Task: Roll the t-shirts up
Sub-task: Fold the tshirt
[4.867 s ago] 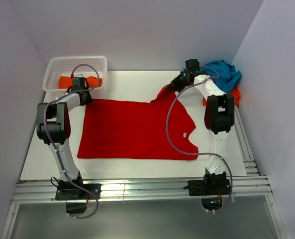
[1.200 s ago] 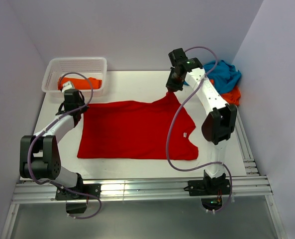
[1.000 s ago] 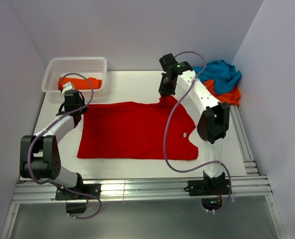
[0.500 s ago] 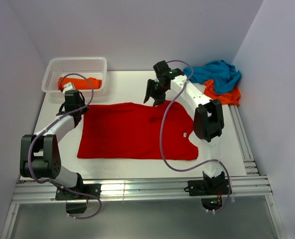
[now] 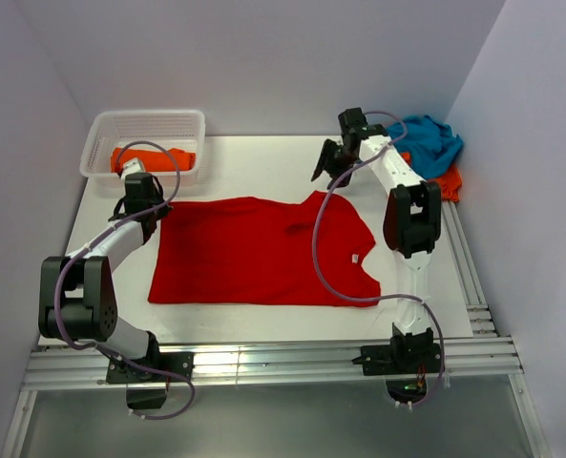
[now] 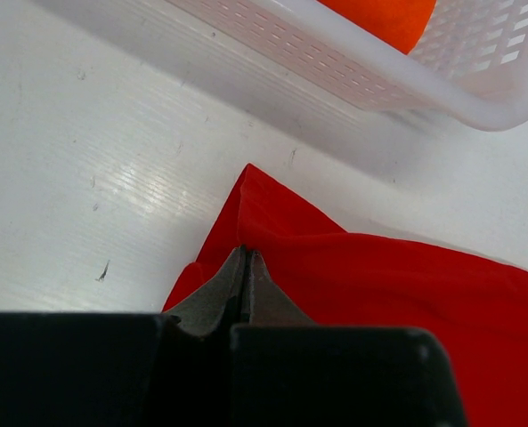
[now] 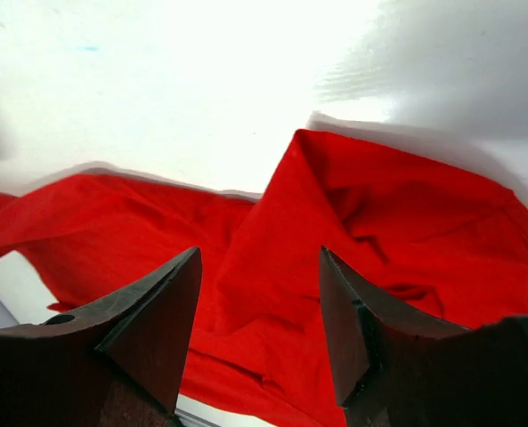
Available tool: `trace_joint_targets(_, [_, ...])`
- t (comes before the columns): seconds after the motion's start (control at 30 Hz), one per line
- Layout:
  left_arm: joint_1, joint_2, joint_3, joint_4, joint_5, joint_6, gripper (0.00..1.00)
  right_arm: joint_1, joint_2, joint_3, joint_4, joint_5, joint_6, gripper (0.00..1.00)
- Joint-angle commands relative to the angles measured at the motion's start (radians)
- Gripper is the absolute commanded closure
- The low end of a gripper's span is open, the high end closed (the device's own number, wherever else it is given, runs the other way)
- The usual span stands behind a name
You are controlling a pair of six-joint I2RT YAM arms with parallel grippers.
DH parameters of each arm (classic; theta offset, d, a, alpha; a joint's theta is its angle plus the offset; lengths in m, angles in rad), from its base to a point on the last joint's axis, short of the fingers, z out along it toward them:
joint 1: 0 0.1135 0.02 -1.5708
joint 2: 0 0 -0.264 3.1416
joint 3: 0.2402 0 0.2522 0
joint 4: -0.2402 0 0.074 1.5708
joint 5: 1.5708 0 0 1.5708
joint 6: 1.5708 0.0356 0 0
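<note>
A red t-shirt (image 5: 254,253) is spread flat across the middle of the white tabletop (image 5: 254,162), its collar toward the right edge. A white lattice basket (image 5: 144,119) is set at the far left corner, and an orange t-shirt (image 5: 163,157) is held inside it. A teal t-shirt (image 5: 435,138) is heaped at the far right corner on a second orange t-shirt (image 5: 448,181). The red t-shirt's far left corner is pinched by the left gripper (image 6: 246,267), fingers pressed together. The right gripper (image 7: 259,294) is held above the far right sleeve, fingers apart, nothing between them.

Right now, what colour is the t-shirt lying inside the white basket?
The t-shirt is orange, clearest in the top external view.
</note>
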Motion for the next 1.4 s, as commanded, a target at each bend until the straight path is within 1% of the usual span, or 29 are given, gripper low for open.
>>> trace_joint_targets(0.0, [0.002, -0.008, 0.042, 0.018, 0.011, 0.009, 1.00, 0.012, 0.034, 0.026, 0.004, -0.006, -0.026, 0.38])
trace_joint_targets(0.23, [0.002, -0.020, 0.048, 0.009, 0.014, 0.010, 1.00, 0.006, 0.037, -0.072, 0.096, -0.038, -0.054, 0.39])
trace_joint_targets(0.47, [0.002, -0.021, 0.054, 0.009, 0.020, 0.007, 1.00, -0.005, 0.034, -0.141, 0.138, -0.055, -0.114, 0.42])
trace_joint_targets(0.67, [0.002, -0.014, 0.060, 0.006, 0.021, 0.004, 1.00, -0.016, 0.043, -0.168, 0.164, -0.061, -0.122, 0.44])
trace_joint_targets(0.97, [0.002, -0.021, 0.069, 0.003, 0.024, 0.009, 1.00, -0.032, 0.022, -0.187, 0.201, -0.025, -0.117, 0.42])
trace_joint_targets(1.13, [0.002, -0.020, 0.071, 0.001, 0.024, 0.007, 1.00, -0.039, 0.026, -0.198, 0.213, -0.064, -0.131, 0.47])
trace_joint_targets(1.37, [0.002, -0.021, 0.066, 0.001, 0.026, 0.009, 1.00, -0.037, -0.012, -0.299, 0.287, -0.154, -0.114, 0.55])
